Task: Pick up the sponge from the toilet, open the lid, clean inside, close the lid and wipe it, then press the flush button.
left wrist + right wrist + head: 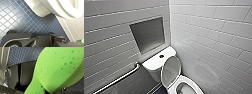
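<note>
Bright green, pitted foam: the sponge (56, 68) is clamped in my right fingers, hanging above the dark blue mosaic floor (18, 18), clear of the toilet (156, 63). The foam bulges past the grip, so the hold looks deep and firm. Beyond it, the head view shows the lid (170, 70) already raised, leaning back toward the tank, with the oval bowl (189, 88) open below. The flush button (161, 56) sits in the middle of the tank top. My left arm hangs low beside the bowl's underside, near the foot of the white-tiled wall (209, 37).

The step in hand, as I judge it, is cleaning inside. I should bring the sponge's broad face down within the rim, press lightly and sweep round the inner wall. My wrist should stay off the upright lid so it does not drop.

A grey recess (147, 33) and a metal grab rail (119, 78) flank the tank. No brand, label or lettering can be read anywhere.
</note>
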